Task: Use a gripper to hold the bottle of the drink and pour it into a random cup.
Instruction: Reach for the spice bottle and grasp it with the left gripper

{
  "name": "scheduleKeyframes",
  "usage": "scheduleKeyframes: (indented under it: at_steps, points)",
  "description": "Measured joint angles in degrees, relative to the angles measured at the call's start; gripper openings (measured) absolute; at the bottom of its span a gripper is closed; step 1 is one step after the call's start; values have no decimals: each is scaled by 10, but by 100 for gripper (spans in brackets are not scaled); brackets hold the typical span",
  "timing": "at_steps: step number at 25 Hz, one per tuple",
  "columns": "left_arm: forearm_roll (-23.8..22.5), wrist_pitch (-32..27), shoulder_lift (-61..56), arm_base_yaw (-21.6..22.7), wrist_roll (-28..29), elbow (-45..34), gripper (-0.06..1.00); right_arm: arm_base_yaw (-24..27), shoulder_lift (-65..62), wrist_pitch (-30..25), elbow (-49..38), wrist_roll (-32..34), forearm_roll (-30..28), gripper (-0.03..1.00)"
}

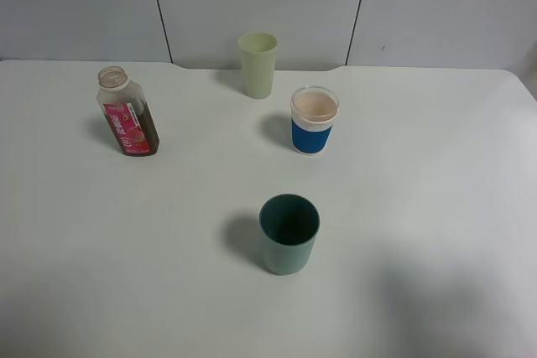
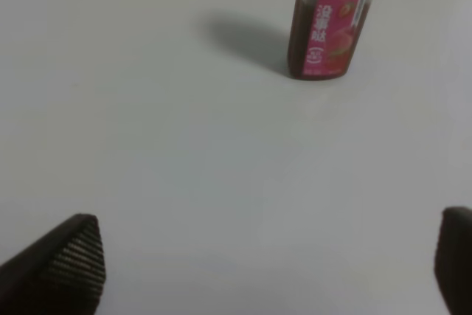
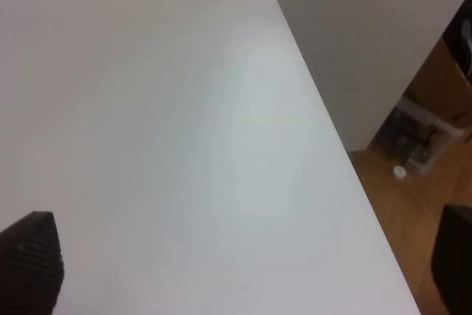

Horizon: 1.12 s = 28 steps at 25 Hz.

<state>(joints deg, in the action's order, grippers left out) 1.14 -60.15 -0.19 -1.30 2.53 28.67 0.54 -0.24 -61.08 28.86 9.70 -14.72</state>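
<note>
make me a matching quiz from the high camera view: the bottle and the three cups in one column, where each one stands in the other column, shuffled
Things
1. small clear plastic bottle with a pink-red label
2. pale green plastic tumbler
3. clear plastic cup with a blue sleeve
4. dark teal cup

Places
a. nearest the camera
b. farthest back
c. leftmost of all
d. rightmost of all, midway from front to back

Pairs: 1-c, 2-b, 3-d, 4-a
</note>
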Motion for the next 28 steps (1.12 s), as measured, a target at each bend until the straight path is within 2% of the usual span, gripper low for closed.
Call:
scheduleKeyframes:
  at_steps: [22, 28]
  points:
    - [0, 0, 1, 0, 0, 0, 85, 0, 0, 0, 0, 0, 0, 100]
    - [3, 13, 45, 0, 0, 8, 85, 0, 0, 0, 0, 0, 0, 100]
